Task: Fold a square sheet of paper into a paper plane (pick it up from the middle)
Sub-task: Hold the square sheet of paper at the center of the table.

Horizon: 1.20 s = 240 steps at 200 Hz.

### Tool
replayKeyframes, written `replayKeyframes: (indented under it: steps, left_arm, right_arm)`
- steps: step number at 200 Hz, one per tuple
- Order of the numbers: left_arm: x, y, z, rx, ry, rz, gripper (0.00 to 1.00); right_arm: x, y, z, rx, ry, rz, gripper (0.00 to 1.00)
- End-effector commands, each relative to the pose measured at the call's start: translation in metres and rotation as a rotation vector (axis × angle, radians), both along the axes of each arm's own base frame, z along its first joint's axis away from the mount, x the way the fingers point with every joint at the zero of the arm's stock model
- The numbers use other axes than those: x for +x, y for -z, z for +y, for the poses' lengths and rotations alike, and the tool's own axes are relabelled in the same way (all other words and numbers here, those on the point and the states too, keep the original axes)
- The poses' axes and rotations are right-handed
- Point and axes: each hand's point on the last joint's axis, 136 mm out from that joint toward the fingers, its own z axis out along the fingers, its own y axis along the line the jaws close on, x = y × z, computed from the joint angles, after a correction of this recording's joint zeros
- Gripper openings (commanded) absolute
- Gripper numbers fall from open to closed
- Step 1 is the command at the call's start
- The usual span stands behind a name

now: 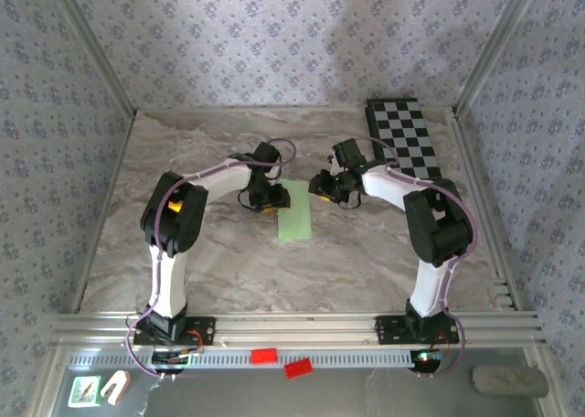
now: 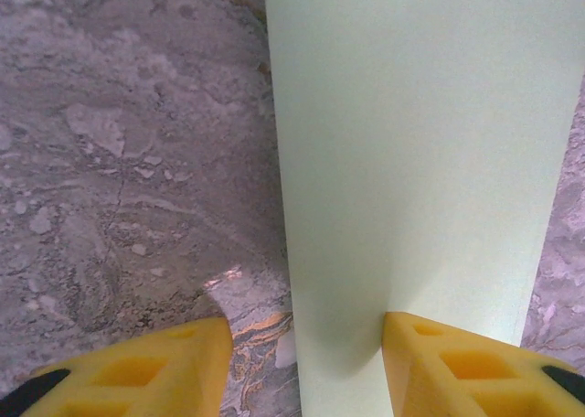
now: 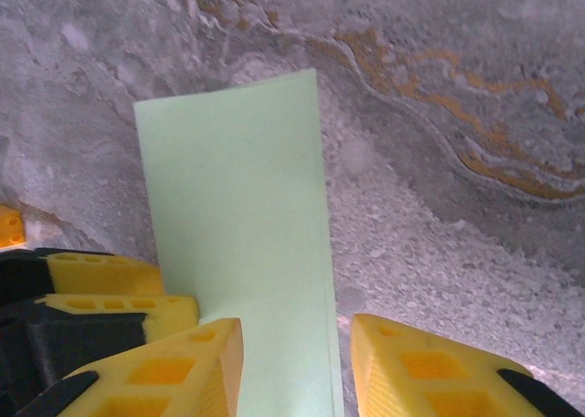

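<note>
1. Top view: 1 light-green paper sheet (image 1: pixel 295 212), folded to a narrow strip, lay flat at ctr of the table (image 1: pixel 183 252). 2 arms: left gripper (image 1: pixel 266 203) was at the middle of the strip's left long edge, right gripper (image 1: pixel 321 187) near its far-right corner. 1 checkered board (image 1: pixel 407 138) sat far right. 2 red blocks (image 1: pixel 264 355) lay by the near rail.
2. Left wrist: jaws partly apart, nothing clamped. Sheet's long edge ran btwn the 2 yellow fingers (image 2: pixel 137 371), w/ one finger over the paper.
3. Right wrist: jaws apart, released. Strip's other long edge ran btwn them, sheet flat on the table.

green paper (image 2: pixel 411 161) cropped at top, grey lump (image 1: pixel 509 380) indistinct
</note>
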Motion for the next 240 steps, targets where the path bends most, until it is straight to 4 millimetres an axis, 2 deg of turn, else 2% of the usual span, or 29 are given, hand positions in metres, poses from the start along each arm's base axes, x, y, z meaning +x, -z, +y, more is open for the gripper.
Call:
replayKeyframes:
  steps: [1, 36, 99, 110, 140, 240]
  left_arm:
    - [-0.023, 0.037, 0.007, 0.082, 0.038, 0.098, 0.5]
    - [-0.025, 0.042, 0.009, 0.105, 0.014, 0.113, 0.5]
    - [-0.027, 0.053, 0.011, 0.143, -0.024, 0.136, 0.51]
    - [-0.034, 0.056, 0.014, 0.161, -0.021, 0.161, 0.51]
    - [-0.036, 0.057, 0.012, 0.164, 0.001, 0.161, 0.51]
    - [-0.039, 0.064, 0.008, 0.168, 0.046, 0.163, 0.52]
  right_arm:
    - [-0.011, 0.01, -0.004, -0.032, -0.016, 0.023, 0.37]
    - [-0.014, 0.013, 0.001, -0.022, -0.032, 0.033, 0.37]
    - [-0.018, 0.006, 0.02, 0.025, -0.083, 0.018, 0.34]
    - [-0.019, 0.007, 0.023, 0.027, -0.09, 0.021, 0.34]
    - [-0.022, 0.011, 0.029, 0.031, -0.106, 0.034, 0.31]
    - [-0.029, 0.025, 0.032, 0.023, -0.122, 0.072, 0.26]
